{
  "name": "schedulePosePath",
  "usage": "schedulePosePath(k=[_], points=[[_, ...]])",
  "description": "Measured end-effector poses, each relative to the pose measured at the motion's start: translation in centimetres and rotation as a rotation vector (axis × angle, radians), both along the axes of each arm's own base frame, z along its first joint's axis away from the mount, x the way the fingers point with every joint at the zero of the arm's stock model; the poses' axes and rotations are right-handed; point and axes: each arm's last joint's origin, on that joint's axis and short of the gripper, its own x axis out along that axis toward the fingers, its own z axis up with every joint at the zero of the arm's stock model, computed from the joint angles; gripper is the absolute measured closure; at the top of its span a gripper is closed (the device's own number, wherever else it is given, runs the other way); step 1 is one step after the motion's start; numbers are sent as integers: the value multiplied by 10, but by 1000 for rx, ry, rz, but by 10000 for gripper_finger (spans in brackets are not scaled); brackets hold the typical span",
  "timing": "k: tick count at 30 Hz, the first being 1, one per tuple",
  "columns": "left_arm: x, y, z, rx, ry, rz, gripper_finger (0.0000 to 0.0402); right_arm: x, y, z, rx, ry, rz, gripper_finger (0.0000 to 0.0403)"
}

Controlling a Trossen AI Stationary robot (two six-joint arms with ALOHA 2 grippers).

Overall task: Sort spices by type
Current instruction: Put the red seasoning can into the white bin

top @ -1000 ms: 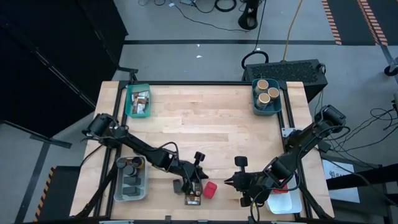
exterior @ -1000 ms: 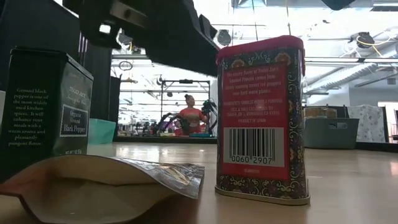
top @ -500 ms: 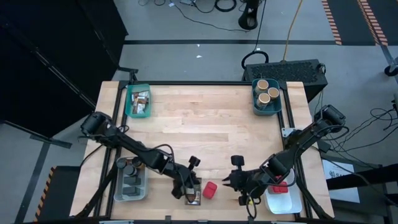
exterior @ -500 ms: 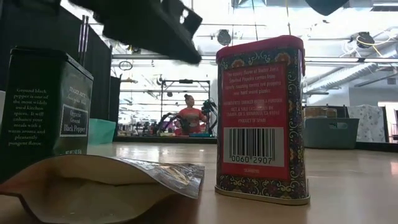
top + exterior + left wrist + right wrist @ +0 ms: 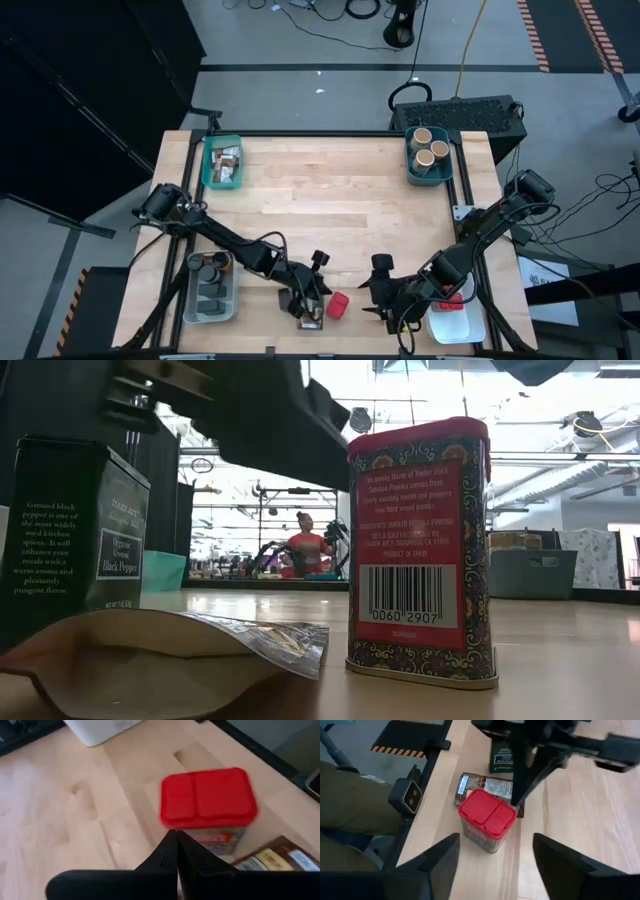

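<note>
- The red tin (image 5: 338, 305) is standing upright on the surface (image 5: 330, 200) near its front edge, its long axis running vertically, with a flat brown packet (image 5: 487, 787) lying just to its left and a dark black-pepper tin (image 5: 75, 540) close by.
- The right gripper (image 5: 378, 296) is sitting just to the tin's right, fingers (image 5: 432, 865) spreading wide and empty; in the right wrist view the tin is lying straight ahead, centred in the gap between them.
- The left gripper (image 5: 312, 285) is hovering just above and to the left of the tin, fingers (image 5: 175, 857) pressed together and holding nothing, tips pointing at the tin's lid.
- Both arms are sitting near; judging by its open, lined-up fingers, the right one is looking better placed for a sideways grasp around the tin's body.
</note>
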Motion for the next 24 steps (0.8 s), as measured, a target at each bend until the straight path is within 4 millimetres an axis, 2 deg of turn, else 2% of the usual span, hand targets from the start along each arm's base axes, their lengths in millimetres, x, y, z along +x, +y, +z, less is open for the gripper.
schedulePosePath(k=[7,10,17,24], points=[[2,2,-3,1,6,14,402,-3,5,-11,38,94,19,125],[4,1,-1,-23,-20,0,402,-7,7,-12,60,119,2,125],[14,-1,-12,-48,-46,-11,402,-11,13,-12,60,104,17,130],[29,-8,-11,-60,-101,-14,402,0,16,-23,36,85,2,130]])
